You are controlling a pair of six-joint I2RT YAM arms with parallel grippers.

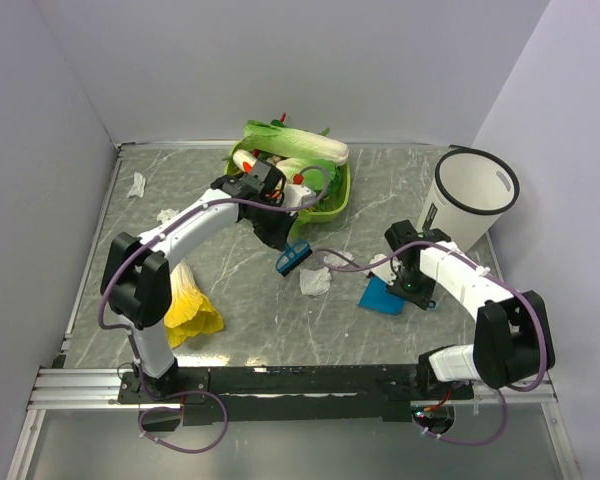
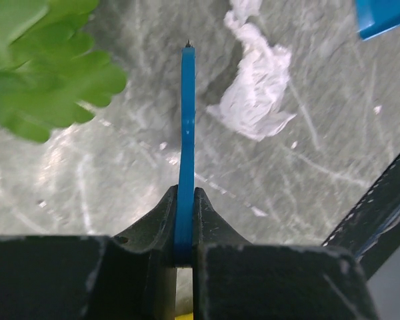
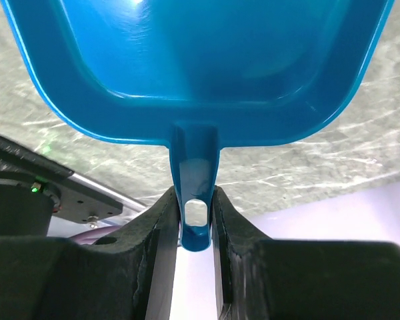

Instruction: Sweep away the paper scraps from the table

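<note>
My left gripper is shut on the thin handle of a small blue brush, held over the middle of the grey-green marble table. Just right of the brush head lies a crumpled white paper scrap. Two more scraps lie at the far left. My right gripper is shut on the handle of a blue dustpan, whose tray rests on the table right of the scrap.
A green basket holding cabbages stands at the back, behind the left arm. A white bin stands at the right rear. A yellow-and-white leafy vegetable lies near the left arm's base. Metal rails edge the table.
</note>
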